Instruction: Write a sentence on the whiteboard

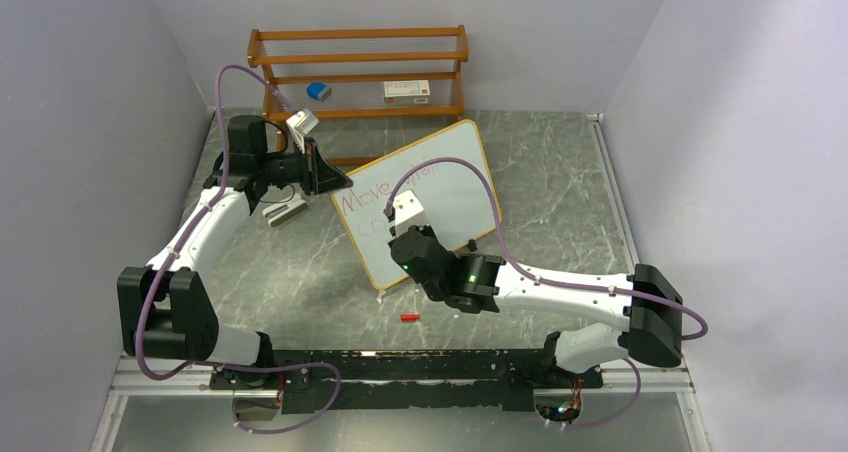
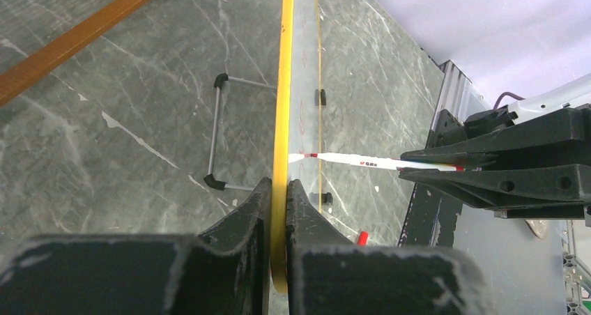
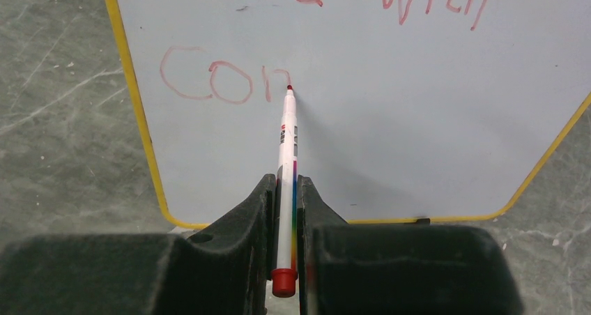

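Note:
The whiteboard (image 1: 450, 182) with a yellow frame stands tilted mid-table, bearing red writing "Move with" and below it "Con". My left gripper (image 1: 335, 180) is shut on the board's upper left edge; the left wrist view shows the yellow frame (image 2: 281, 120) pinched between the jaws. My right gripper (image 1: 392, 222) is shut on a white marker (image 3: 286, 162) with a rainbow stripe and red end. The marker's tip touches the whiteboard (image 3: 418, 120) at the end of the "n". The marker also shows in the left wrist view (image 2: 362, 162), its tip on the board.
A brown wooden slatted rack (image 1: 360, 67) stands at the back with a blue object (image 1: 318, 91) and a white box (image 1: 406, 91) on it. A red marker cap (image 1: 408, 318) lies on the table in front of the board. A grey metal piece (image 1: 283, 212) lies by the left arm.

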`<state>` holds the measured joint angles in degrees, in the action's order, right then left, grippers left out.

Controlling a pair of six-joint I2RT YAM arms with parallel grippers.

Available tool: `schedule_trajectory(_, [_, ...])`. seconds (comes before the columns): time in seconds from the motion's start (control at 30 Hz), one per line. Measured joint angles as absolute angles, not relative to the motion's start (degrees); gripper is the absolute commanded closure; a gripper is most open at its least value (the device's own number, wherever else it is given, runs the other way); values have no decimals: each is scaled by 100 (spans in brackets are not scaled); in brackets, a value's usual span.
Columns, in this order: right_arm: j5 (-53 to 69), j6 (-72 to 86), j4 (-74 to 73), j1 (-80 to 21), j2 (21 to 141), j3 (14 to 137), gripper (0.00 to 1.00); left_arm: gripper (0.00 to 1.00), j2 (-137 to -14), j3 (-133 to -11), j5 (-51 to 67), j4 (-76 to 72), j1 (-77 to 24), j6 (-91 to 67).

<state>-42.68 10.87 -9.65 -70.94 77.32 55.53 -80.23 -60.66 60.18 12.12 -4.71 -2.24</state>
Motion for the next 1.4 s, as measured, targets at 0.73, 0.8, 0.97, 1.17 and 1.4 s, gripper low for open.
schedule_trajectory(0.73, [-4250, 1144, -1024, -7002, 7275, 5422, 100, 95, -8023, -6066, 6023, 1216, -471, -213])
schedule_trajectory(0.8, [-4263, 1114, -952, -6945, 7264, 5422, 100, 95, -8023, -6066, 6023, 1216, -471, -215])
schedule_trajectory(0.97, [-4263, 1031, -801, -6823, 7279, 5419, 100, 95, -8023, -6066, 6023, 1216, -471, -215])
schedule_trajectory(1.17, [-4233, 956, -639, -6757, 7352, 5419, 100, 95, -8023, -6066, 6023, 1216, -471, -215])
schedule_trajectory(1.4, [-4163, 878, -543, -6674, 7483, 5419, 100, 95, -8023, -6066, 6023, 1216, -471, -213])
